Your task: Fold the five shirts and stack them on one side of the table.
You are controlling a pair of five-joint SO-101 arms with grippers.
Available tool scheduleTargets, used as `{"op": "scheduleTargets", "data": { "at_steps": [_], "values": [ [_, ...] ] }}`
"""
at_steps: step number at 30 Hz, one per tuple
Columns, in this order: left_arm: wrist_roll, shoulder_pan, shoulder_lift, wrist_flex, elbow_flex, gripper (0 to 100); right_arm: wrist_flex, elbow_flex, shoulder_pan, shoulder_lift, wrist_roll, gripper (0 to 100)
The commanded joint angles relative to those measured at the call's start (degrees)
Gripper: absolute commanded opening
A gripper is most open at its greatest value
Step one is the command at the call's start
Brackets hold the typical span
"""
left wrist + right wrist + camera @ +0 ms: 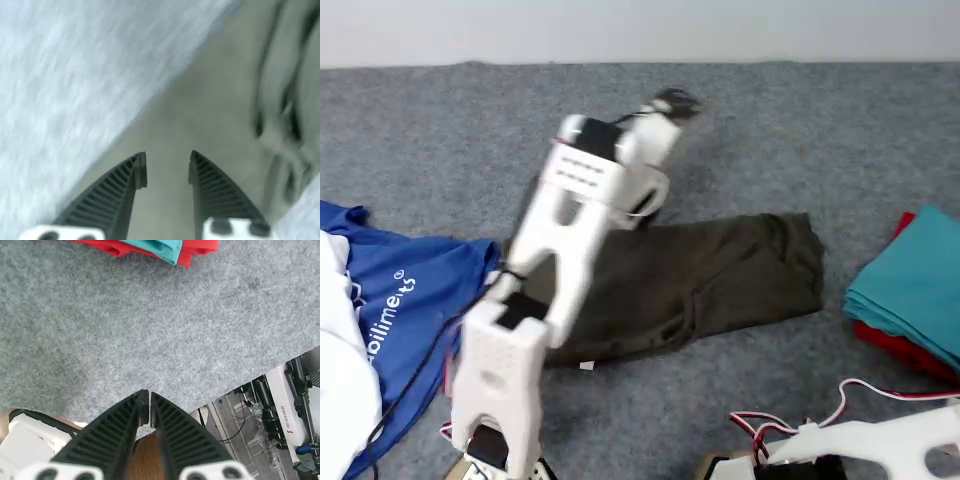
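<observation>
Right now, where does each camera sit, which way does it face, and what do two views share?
High view: fixed above, looking down on the grey carpet; left arm over the olive shirt, right arm low at bottom right.
Left wrist view: on the left wrist, facing down at that shirt and carpet; open left gripper shows.
Right wrist view: on the right wrist, facing down at carpet and table edge; shut right gripper shows.
Shared: high and right wrist views both show the teal shirt on the red shirt.
</observation>
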Motion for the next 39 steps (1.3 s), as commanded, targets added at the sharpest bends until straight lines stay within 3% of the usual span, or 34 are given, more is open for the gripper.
{"op": "scheduleTargets", "data": {
  "at_steps": [1, 10, 14, 30, 39],
  "values": [
    [0.8, -6.3, -14.8, 1.6, 12.3, 16, -0.1, -0.3, -1.4, -1.3, 0.5, 0.9],
    [2.3, -22.2, -25.6, 1.1, 30.7, 22, -0.1, -0.3, -7.0, -1.3, 0.2, 0.9],
    [2.3, -25.5, -25.3, -4.5, 36.7, 22, -0.1, -0.3, -6.8, -1.3, 0.4, 0.9],
    [2.3, -25.8, -25.1, -28.7, 64.9, 22, 0.0, -0.4, -2.8, -1.3, 3.5, 0.9],
    [2.7, -25.4, -22.0, -30.7, 65.5, 22, -0.1, -0.6, 0.4, -1.3, 6.6, 0.9]
  ]
}}
